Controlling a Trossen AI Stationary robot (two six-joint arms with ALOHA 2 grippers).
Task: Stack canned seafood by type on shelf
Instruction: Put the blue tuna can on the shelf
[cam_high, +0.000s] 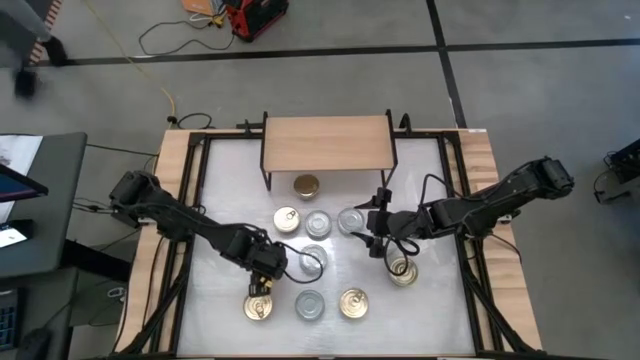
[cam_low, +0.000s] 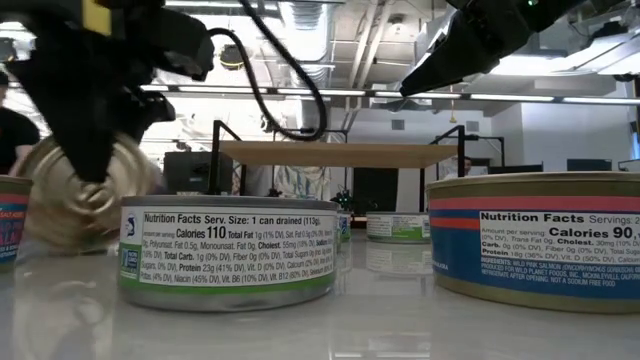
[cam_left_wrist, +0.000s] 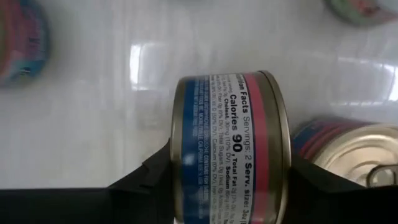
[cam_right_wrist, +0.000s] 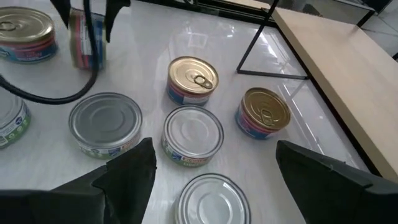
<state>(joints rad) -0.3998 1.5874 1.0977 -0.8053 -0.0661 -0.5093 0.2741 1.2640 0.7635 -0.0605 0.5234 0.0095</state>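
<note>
My left gripper (cam_high: 265, 268) is near the table's near-left part, shut on one tin (cam_left_wrist: 230, 137) with a blue and red label. That tin also shows in the low view (cam_low: 75, 200) and the right wrist view (cam_right_wrist: 84, 37). My right gripper (cam_right_wrist: 227, 180) is open and hovers over the silver-topped tins (cam_right_wrist: 193, 134) right of centre, touching nothing. Gold-topped (cam_high: 287, 220) and silver-topped tins (cam_high: 318, 221) stand on their bases on the white tabletop. One gold tin (cam_high: 306, 185) stands at the front edge of the light-wood shelf (cam_high: 325, 143). No tin shows on the shelf's board. My left gripper pinches the tin between its two fingers (cam_left_wrist: 149, 180), one on each flat end (cam_left_wrist: 283, 155). The fingers come from above, pointing down. The tin is turned on edge with its label side (cam_left_wrist: 233, 112) facing outward, and it looks lifted just clear of the table.
A gold tin (cam_high: 259, 308), a silver tin (cam_high: 310, 304) and another gold tin (cam_high: 352, 303) line the near edge. Another gold tin (cam_high: 403, 270) stands by the right arm, and a silver one (cam_high: 313, 257) is mid-table. Black shelf legs (cam_right_wrist: 255, 37) stand ahead.
</note>
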